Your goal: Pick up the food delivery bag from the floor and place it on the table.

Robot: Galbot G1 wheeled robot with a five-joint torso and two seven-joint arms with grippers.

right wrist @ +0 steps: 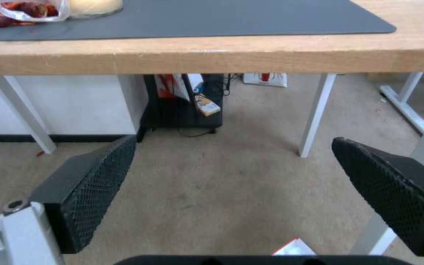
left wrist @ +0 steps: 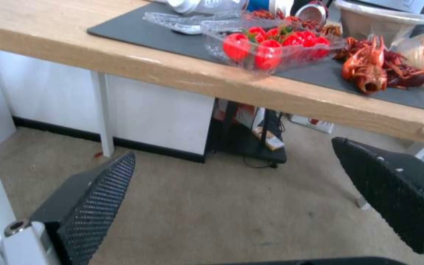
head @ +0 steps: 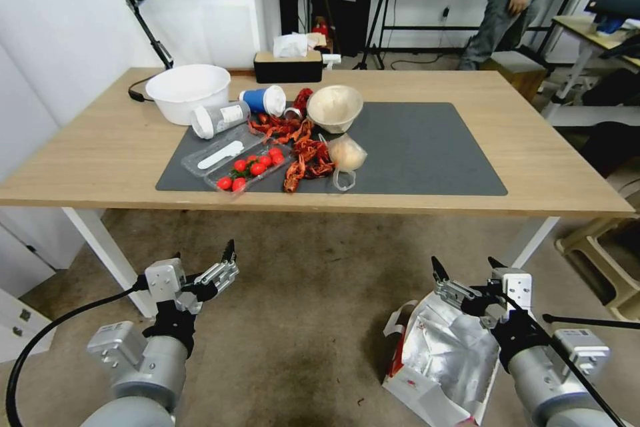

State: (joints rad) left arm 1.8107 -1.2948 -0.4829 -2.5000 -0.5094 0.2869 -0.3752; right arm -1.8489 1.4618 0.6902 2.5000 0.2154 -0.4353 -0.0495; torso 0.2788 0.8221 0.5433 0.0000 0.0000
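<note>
The food delivery bag [head: 440, 353] lies on the floor [head: 300, 293] at the lower right, its mouth open and the silver foil lining showing, with red sides and white handles. My right gripper [head: 465, 265] hovers open just above the bag's far edge, not touching it. In the right wrist view the right gripper [right wrist: 234, 141] holds nothing, and a white and red corner of the bag [right wrist: 293, 249] peeks in. My left gripper [head: 203, 255] hangs open over bare floor at the lower left, and the left wrist view shows the same gripper [left wrist: 234, 151] empty. The light-wood table [head: 100, 153] with its dark grey mat [head: 427, 147] stands just ahead.
The mat's left half holds a white bowl [head: 188, 90], tipped cups [head: 263, 100], crayfish [head: 303, 147], a tray of tomatoes [head: 250, 167] and a small clear plastic bag [head: 347, 155]. The mat's right half is bare. White table legs [head: 110, 257] stand ahead, and a stool [head: 600, 260] sits at right.
</note>
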